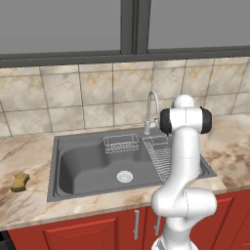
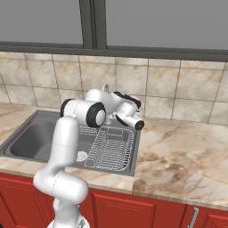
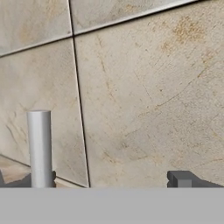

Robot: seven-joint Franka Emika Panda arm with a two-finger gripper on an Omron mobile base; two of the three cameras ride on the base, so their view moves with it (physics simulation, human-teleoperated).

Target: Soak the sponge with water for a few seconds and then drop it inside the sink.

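Gripper [image 3: 105, 181] nearest: fingertips spread wide, nothing between them, pointed at the tiled wall [image 3: 144, 96] behind the sink. Just beside the left fingertip, the faucet [image 3: 39, 148] handle, upright. Hovering near the faucet at the back rim of the sink [image 1: 73, 166], well above the basin. Spout looks dry; judged water not yet running. Basin bare around the drain [image 1: 124, 176], dish rack [image 1: 158, 156] on its right side. Sponge [image 1: 20, 182] lying untouched on the counter [image 1: 34, 151], left of the sink near the front edge, well apart from the gripper. Nothing of the task done yet: faucet on, sponge fetched, soaked, dropped all remaining.
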